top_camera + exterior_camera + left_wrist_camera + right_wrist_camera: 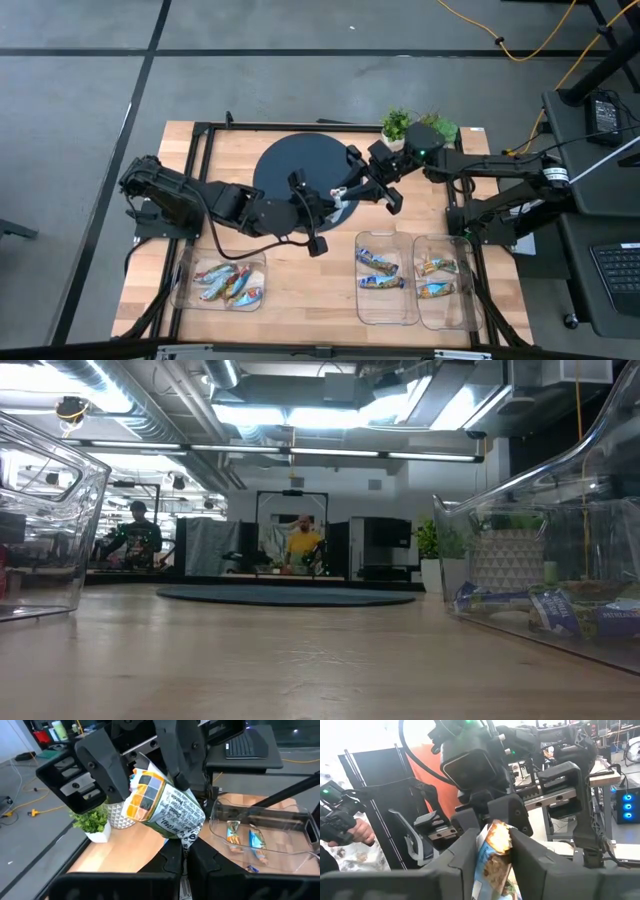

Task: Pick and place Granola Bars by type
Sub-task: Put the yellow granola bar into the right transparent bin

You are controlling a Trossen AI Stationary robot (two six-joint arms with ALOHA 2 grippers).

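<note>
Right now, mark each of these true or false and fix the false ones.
1. Both end effectors grip one granola bar between them. True: left end effector, right end effector.
2. That bar lies on the table. False: it is held in the air.
3. Three clear trays hold bars. True: left tray, middle tray, right tray.
4. The potted plant sits in a tray. False: it stands at the table's back edge.

Fine print is running down the white side of the granola bar wrapper (167,805) in the left wrist view; too small to make out a single word. Wrappers in the clear trays are showing markings, none legible.
</note>
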